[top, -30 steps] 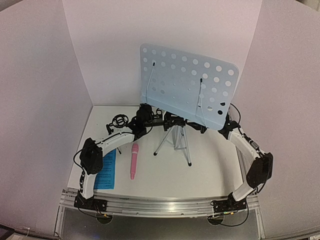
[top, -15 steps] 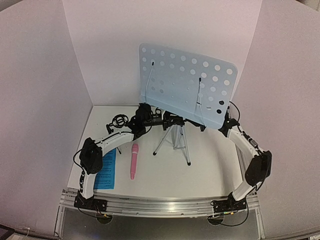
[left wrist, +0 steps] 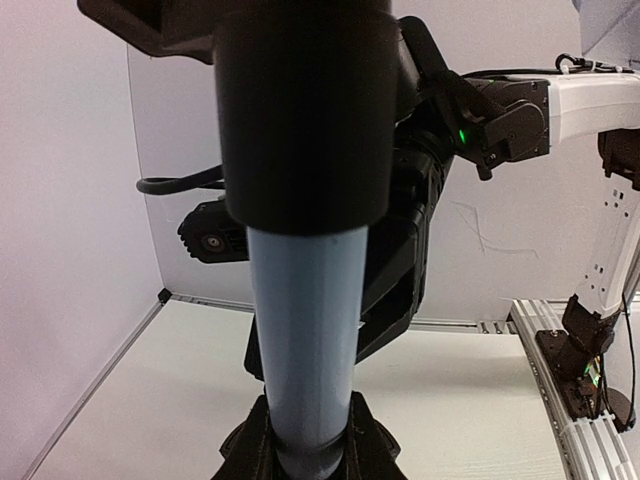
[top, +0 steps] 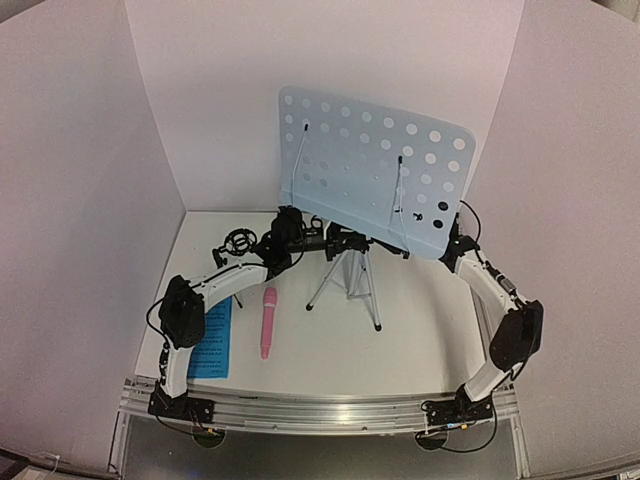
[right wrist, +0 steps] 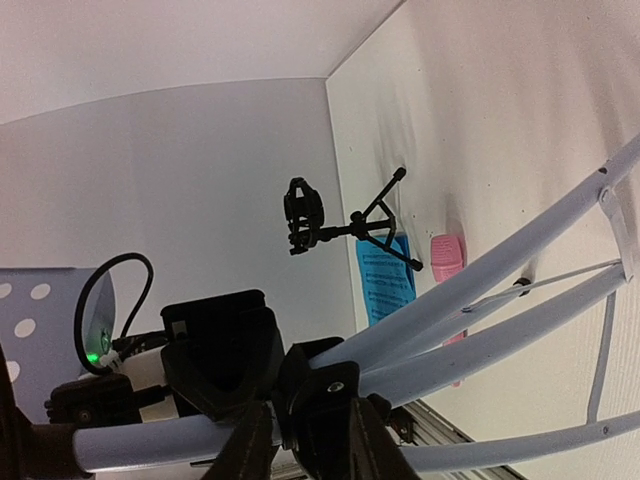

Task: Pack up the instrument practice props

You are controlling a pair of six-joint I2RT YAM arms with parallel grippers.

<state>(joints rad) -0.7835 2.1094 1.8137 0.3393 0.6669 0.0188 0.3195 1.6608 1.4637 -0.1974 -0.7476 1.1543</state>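
The left gripper [left wrist: 305,445] is clenched on the upright tube of the pale-blue perforated music stand on a silver tripod [top: 375,170], just below a black collar. In the left wrist view the tube is seen pressed between the two black fingers [left wrist: 248,448].

The right gripper [right wrist: 305,435] is closed around the black hub of the same stand, where the three pale legs are joined. From above, this gripper is hidden under the tilted perforated plate.

The stand is held upright between the two arms, toward the rear middle of the white table [top: 430,350], with its tripod feet spread on the surface.

The pink stick microphone [top: 268,322] is laid flat to the left of the tripod feet, near them but not touching.

The small black tripod mic stand with ring mount [top: 238,243] is set upright at the left rear, just beside the left arm.

The blue sheet-music pages [top: 213,342] are laid flat at the left near edge and are partly covered by the left arm's elbow.
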